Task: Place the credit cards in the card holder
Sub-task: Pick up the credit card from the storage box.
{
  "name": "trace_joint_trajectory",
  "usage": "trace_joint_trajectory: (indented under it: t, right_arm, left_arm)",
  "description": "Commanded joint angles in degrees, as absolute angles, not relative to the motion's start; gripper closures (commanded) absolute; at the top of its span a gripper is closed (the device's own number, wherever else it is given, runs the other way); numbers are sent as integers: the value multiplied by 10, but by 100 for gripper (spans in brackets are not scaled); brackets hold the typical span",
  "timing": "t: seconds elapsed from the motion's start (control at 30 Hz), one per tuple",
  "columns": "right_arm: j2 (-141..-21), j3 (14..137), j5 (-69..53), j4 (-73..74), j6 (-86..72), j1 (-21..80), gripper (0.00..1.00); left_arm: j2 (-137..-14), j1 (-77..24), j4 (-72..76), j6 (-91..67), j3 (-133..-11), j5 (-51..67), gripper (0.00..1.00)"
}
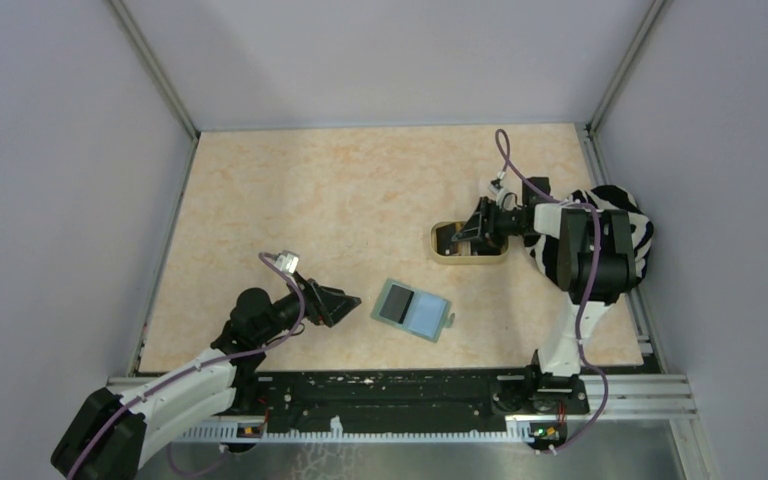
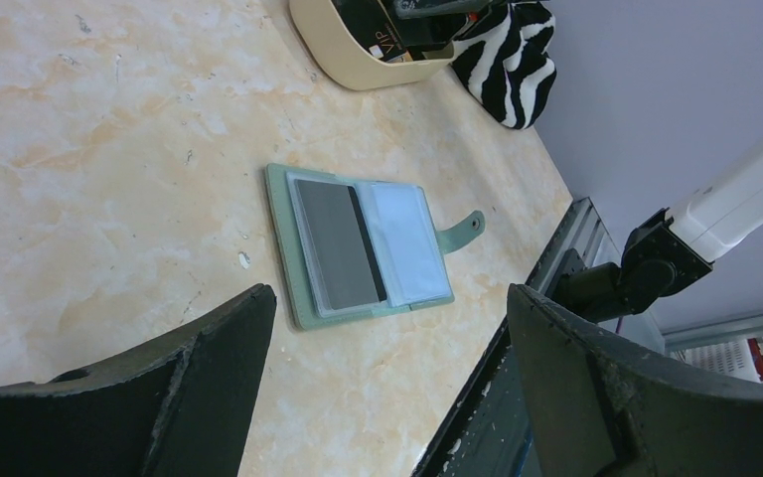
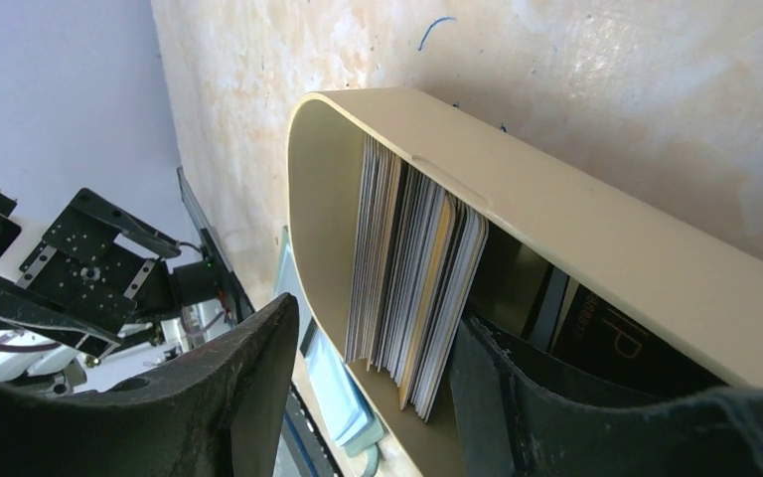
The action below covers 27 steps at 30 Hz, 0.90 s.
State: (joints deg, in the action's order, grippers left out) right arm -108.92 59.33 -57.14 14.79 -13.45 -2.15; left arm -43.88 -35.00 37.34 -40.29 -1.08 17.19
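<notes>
right gripper [image 3: 376, 316] jaws half spread around the credit cards [image 3: 412, 278] stacked on edge in the tan tray [image 3: 576, 214], right of centre from above, no pinch, left gripper [image 1: 348, 303] jaws wide and empty at lower left, card holder [image 1: 412, 309] lying open just right of it
</notes>
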Motion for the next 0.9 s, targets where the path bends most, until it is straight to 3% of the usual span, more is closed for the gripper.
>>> trace_joint_trajectory:
  t: [0.0,0.87]
  right_arm:
    - [-1102,611,-593,145,-130,-19,44]
    - [-1071,623,-644,159,-123,-70,54]
  left_arm:
    - [-440,-352,390,-403,14,182,8]
    - [-423,-352,371,-403,15,184,9]
